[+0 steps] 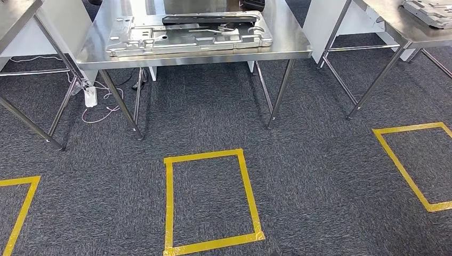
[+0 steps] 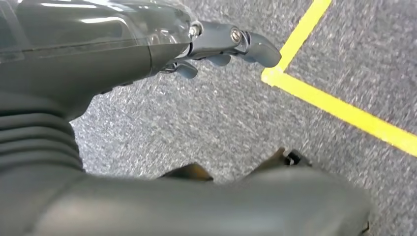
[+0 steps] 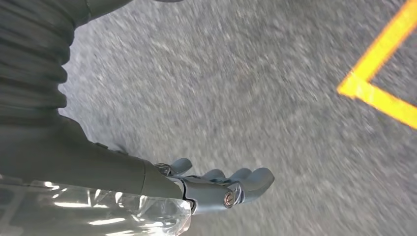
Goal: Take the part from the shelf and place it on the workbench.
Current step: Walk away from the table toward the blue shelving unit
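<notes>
A steel workbench (image 1: 298, 37) stands across the upper middle of the head view, and it serves here as the landmark for everything else. Lying flat on its top is a large stamped metal part (image 1: 186, 36), pale grey, with ribs and cut-outs, reaching almost from one end of the bench to the other. A narrow dark bar (image 1: 208, 19) rests along the part's far edge.

On the dark grey carpet in front of the bench, a rectangle of yellow tape (image 1: 169, 202) marks a standing spot. Two more taped outlines sit farther out, one to each side of the bench. A second steel table (image 1: 405, 32) stands to the right of the bench, with another pale metal piece (image 1: 434, 12) on its top. A white power strip (image 1: 90, 96) with a loose cable lies on the floor beside the bench's left legs.

The left hand (image 2: 221, 46) hangs over the carpet near a corner of yellow tape, fingers loosely curled and apart, gripping nothing. The right hand (image 3: 216, 187) also hangs over carpet, fingers gently bent and holding nothing; that picture is blurred, so finer detail of the fingers is uncertain.

No shelf can be seen. Judging from this, either the part on the bench is already the delivered one and the task is essentially finished, or the robot, empty-handed, has yet to go and fetch a part. The empty hands and the laden bench make the first reading seem likelier.
</notes>
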Robot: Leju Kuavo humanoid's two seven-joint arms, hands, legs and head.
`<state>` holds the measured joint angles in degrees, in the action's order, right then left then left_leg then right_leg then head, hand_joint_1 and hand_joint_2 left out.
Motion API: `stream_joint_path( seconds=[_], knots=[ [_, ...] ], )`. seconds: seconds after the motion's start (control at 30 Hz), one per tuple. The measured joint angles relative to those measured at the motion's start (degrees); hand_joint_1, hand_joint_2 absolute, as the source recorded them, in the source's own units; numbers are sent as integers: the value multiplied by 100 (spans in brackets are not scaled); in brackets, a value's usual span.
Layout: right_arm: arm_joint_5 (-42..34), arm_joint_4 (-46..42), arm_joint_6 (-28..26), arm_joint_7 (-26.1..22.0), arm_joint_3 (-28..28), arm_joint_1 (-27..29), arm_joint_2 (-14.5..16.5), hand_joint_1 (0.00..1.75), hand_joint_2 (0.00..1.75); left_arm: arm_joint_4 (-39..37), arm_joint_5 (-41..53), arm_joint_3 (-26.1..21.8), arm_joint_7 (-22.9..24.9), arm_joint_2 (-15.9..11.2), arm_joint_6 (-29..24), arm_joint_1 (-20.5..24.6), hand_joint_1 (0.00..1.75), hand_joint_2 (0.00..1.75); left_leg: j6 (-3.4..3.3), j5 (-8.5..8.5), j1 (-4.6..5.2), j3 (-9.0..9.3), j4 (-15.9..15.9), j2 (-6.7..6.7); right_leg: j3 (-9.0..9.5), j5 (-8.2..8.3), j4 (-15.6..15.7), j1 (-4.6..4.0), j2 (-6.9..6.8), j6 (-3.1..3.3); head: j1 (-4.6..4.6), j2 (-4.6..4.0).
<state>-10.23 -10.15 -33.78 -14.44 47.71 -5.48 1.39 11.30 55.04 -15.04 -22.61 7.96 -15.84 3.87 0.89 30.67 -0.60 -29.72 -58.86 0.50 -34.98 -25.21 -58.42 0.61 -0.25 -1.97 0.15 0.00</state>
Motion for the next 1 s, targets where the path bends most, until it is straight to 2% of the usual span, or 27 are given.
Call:
stream_joint_path(
  seconds=[0.03, 0.17, 0.23, 0.3, 0.37, 0.43, 0.47, 0.5, 0.57, 0.73, 0.83, 1.0],
  knots=[
    [35, 0, -137, -68, 7, -7, 7, 0, 175, 0, 1, 0, -11, 0, -48, 0, 0, 0, 0, 0, 0, 0, 0, 0, 0, 0, -1, 0, 0, 0, 1, 0],
    [386, 5, -536, -415, -15, -99, 28, 0, 175, 0, 2, 0, -116, 1, -294, 1, 0, 175, 0, 0, 0, 0, 0, -1, -2, 0, -2, 0, 0, 0, 1, 0],
    [1196, -100, -583, -427, -233, -109, 58, 0, 175, 0, 17, 0, -258, 4, -564, 1, 0, 175, 0, -1, -1, 0, 0, 2, -2, 0, -3, -1, -1, 0, -1, 0],
    [2887, -468, -593, -441, -856, 23, 178, 0, 175, 0, 46, 0, -500, 13, -1007, -2, 0, 175, 3, -4, -10, -6, 0, 4, -4, 1, -5, -9, -2, 1, 13, 0],
    [5336, -931, -600, -683, -1923, 203, 358, 0, 175, 1, 47, 0, -787, 34, -1443, 3, 0, 175, 7, -5, -17, -13, -1, -8, -14, 4, -7, -16, 5, 2, 32, 0],
    [7991, -1300, -603, -990, -3328, 329, 575, 0, 175, 4, 2, 0, -1024, 71, -1734, 19, 0, 175, 7, -7, -12, -21, -1, -6, -25, 4, -9, -13, 5, 4, 10, 0],
    [8824, -1456, -604, -1105, -4036, 372, 686, 0, 175, 7, -25, 0, -1099, 93, -1822, 25, 0, 175, 8, -10, -9, -28, -1, 4, -29, 4, -10, -12, -2, 5, -6, 0],
    [9333, -1592, -604, -1193, -4669, 397, 782, 0, 175, 9, -45, -1, -1146, 108, -1882, 25, 0, 175, 8, -14, -8, -34, -1, 10, -33, 6, -11, -11, -9, 5, -18, 0],
    [9300, -1755, -604, -1258, -5617, 409, 882, 0, 175, 10, -63, -1, -1136, 132, -1903, 27, 0, 175, 9, -21, -8, -41, -1, 7, -38, 11, -11, -11, -9, 6, -6, 0],
    [8765, -1515, -602, -988, -7113, 287, 1013, 0, 175, 9, -22, -1, -700, 177, -1547, 53, 0, 175, 9, -22, -1, -41, -1, 0, -42, 18, -9, -5, -2, 4, 11, 0],
    [8789, -1281, -602, -807, -7616, 223, 1024, 0, 175, 8, -10, -2, -575, 179, -1382, 52, 0, 175, 9, -22, -2, -42, -1, -1, -44, 18, -9, -5, -2, 4, 2, 0],
    [8812, -946, -602, -755, -8052, 168, 1013, 0, 175, 7, -18, -2, -547, 174, -1295, 37, 0, 175, 9, -22, -4, -42, -1, -1, -45, 18, -10, -6, -2, 4, -5, 0]
  ],
)
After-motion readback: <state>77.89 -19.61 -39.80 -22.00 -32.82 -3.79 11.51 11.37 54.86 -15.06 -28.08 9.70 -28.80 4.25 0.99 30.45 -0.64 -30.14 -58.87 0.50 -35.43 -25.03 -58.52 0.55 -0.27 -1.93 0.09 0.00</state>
